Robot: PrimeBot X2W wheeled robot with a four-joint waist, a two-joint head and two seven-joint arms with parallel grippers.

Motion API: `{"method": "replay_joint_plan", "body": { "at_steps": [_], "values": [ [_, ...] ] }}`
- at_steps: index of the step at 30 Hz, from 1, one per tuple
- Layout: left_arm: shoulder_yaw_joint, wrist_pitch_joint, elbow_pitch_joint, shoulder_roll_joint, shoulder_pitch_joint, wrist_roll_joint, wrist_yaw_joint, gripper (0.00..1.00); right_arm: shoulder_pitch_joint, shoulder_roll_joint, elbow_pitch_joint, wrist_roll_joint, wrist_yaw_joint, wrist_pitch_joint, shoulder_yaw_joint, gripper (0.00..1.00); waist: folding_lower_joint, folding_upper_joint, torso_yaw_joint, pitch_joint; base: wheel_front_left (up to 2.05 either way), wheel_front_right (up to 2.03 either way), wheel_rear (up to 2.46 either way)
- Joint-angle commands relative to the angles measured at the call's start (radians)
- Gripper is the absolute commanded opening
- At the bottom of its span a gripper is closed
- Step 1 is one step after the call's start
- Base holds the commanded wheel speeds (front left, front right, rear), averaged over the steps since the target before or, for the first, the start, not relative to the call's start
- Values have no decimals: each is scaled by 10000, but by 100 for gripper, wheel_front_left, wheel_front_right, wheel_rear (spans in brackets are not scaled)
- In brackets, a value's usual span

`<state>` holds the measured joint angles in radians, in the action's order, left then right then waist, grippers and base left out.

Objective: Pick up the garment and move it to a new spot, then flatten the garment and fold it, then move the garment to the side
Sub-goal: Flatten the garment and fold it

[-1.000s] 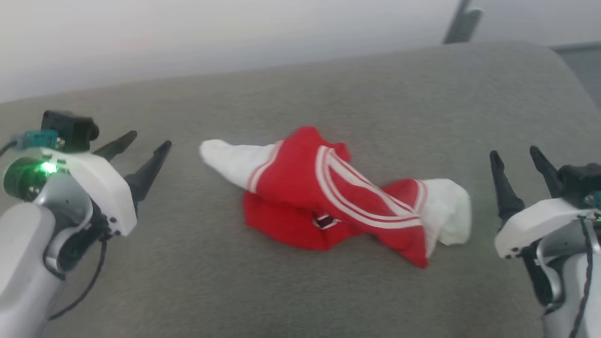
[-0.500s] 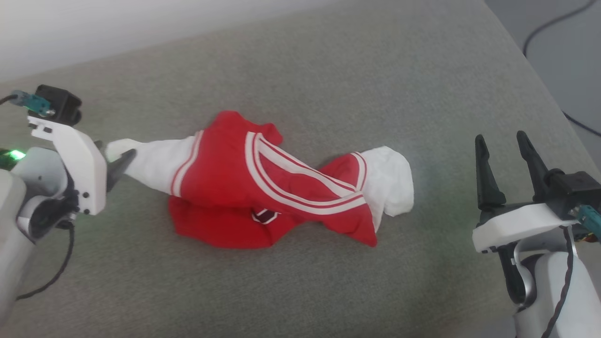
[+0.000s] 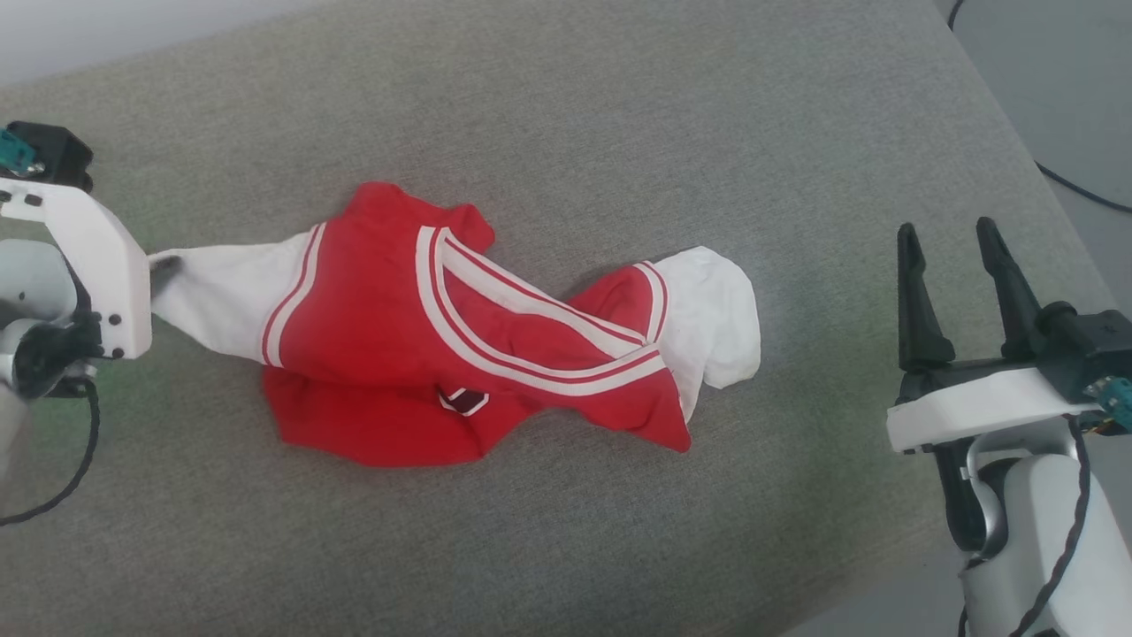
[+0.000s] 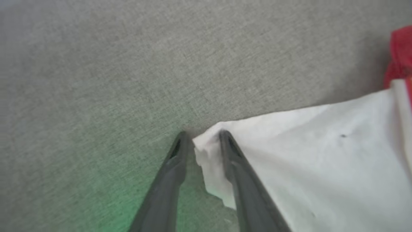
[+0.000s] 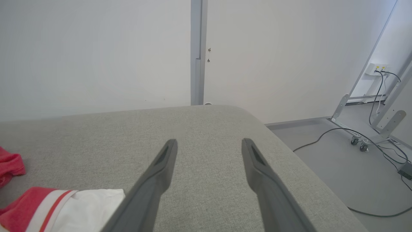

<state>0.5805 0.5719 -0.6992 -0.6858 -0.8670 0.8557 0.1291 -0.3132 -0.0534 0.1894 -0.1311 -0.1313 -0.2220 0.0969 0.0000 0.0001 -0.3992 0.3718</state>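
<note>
The garment (image 3: pixel 371 327) is a red jersey with white sleeves and double-stripe V-neck trim, lying crumpled in the middle of a grey cushioned surface (image 3: pixel 619 106). One white sleeve (image 4: pixel 305 154) stretches out to the left. My left gripper (image 3: pixel 164 265) is at that sleeve's tip. In the left wrist view the left gripper (image 4: pixel 202 137) straddles the tip with the fingers still apart, open. My right gripper (image 3: pixel 946 230) stands open and holds nothing, well right of the other white sleeve (image 5: pixel 64 199). The right gripper (image 5: pixel 207 141) points at bare cushion.
The cushion's right edge (image 3: pixel 1052 230) drops to a grey floor with a black cable (image 3: pixel 1079 190). The right wrist view shows a white wall, a grey post (image 5: pixel 197 51), and a metal frame on casters (image 5: pixel 360 141) with cables on the floor.
The head camera has tilted down, shifting the whole picture. My left gripper has come in from left of the garment to the left sleeve's tip and now straddles it. The right gripper stays open.
</note>
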Motion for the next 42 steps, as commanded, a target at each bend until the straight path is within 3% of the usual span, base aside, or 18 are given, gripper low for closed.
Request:
{"method": "replay_joint_plan", "body": {
  "at_steps": [1,7,14,23,32,38,40,42],
  "values": [
    [362,259,-453,331,472,-6,-19,0,-135,40,-71,29,12,-124,28,100,0,-1,52,-4,0,0,0],
    [362,97,-629,380,84,-37,-18,0,-17,35,-118,216,10,-274,341,100,0,-1,509,-223,0,0,0],
    [108,-133,-323,321,226,177,-371,0,243,30,-75,489,12,-228,753,100,0,-1,1377,-887,0,0,0],
    [-288,-121,973,-185,1660,728,-1123,0,680,29,-272,865,10,162,1111,100,0,-1,2480,-1759,0,0,0],
    [-823,-266,1968,-882,3853,1545,-1968,0,969,32,-426,899,10,486,1057,100,0,-1,2876,-2212,0,0,0],
    [-999,-467,2111,-835,4819,1972,-2045,0,1056,31,-439,756,10,592,943,100,0,-1,2962,-2277,0,0,0],
    [-1059,-578,2035,-778,4906,2054,-1980,49,1065,31,-440,733,10,608,909,100,0,-1,2987,-2268,0,0,0],
    [-1060,-611,1922,-721,4920,2121,-1927,91,1036,29,-445,720,12,600,890,100,0,-1,3008,-2260,0,0,0]
  ]
}}
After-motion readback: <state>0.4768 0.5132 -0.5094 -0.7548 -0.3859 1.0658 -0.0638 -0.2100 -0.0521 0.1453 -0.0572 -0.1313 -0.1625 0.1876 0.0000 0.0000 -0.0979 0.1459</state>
